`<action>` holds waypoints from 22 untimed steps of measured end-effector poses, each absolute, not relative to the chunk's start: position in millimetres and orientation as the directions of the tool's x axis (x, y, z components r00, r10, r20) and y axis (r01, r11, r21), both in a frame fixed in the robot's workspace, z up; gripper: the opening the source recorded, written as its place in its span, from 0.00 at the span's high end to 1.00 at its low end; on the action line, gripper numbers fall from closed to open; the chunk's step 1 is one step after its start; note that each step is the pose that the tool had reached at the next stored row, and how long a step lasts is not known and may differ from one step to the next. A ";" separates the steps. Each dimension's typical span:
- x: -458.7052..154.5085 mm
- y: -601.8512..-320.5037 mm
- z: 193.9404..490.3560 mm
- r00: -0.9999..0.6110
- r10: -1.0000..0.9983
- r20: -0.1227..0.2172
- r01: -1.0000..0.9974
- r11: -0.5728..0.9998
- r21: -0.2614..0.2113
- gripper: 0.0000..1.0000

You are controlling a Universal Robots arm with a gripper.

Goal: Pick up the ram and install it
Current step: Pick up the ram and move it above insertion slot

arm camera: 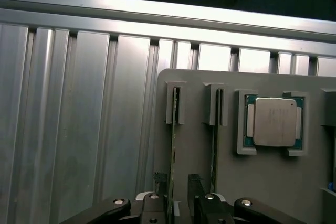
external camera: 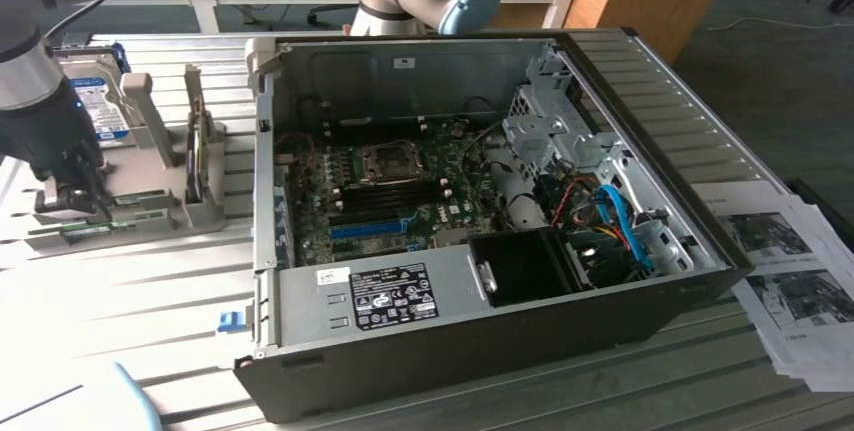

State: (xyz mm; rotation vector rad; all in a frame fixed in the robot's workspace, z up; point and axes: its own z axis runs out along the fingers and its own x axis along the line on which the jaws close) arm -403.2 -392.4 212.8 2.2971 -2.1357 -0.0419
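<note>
Your gripper (arm camera: 176,181) stands with its jaws wide apart, straddling the ram (arm camera: 174,140). The green stick sits on edge in the outer slot of the grey parts holder (arm camera: 273,182), and its thin edge runs between the two dark fingers (arm camera: 195,187). There is a visible gap on at least one side, so nothing is clamped and the ram is not lifted. A second memory stick (arm camera: 214,140) stands in the neighbouring slot, just beside the first and parallel to it. Beyond that, a processor (arm camera: 274,121) lies flat in its own square pocket. In the exterior view you can see the gripper (external camera: 70,196) low over the near end of the holder (external camera: 147,201), at the exterior view's left, with a hard drive (external camera: 100,106) propped upright behind it. The open computer case (external camera: 467,371) lies well apart toward the exterior view's right on the slatted aluminium table (external camera: 134,291). Its motherboard (external camera: 400,181) is exposed, with a bright-blue slot (external camera: 367,229) along its near edge. Printed sheets (external camera: 787,271) lie past the case.
</note>
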 end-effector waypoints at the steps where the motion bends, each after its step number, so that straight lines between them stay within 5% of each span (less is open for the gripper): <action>1: -401.5 -392.5 212.8 0.072 -0.997 -0.016 -0.997 -0.073 0.022 0.71; 22: -395.4 -392.6 204.0 0.072 -0.997 -0.016 -0.997 -0.073 0.023 0.71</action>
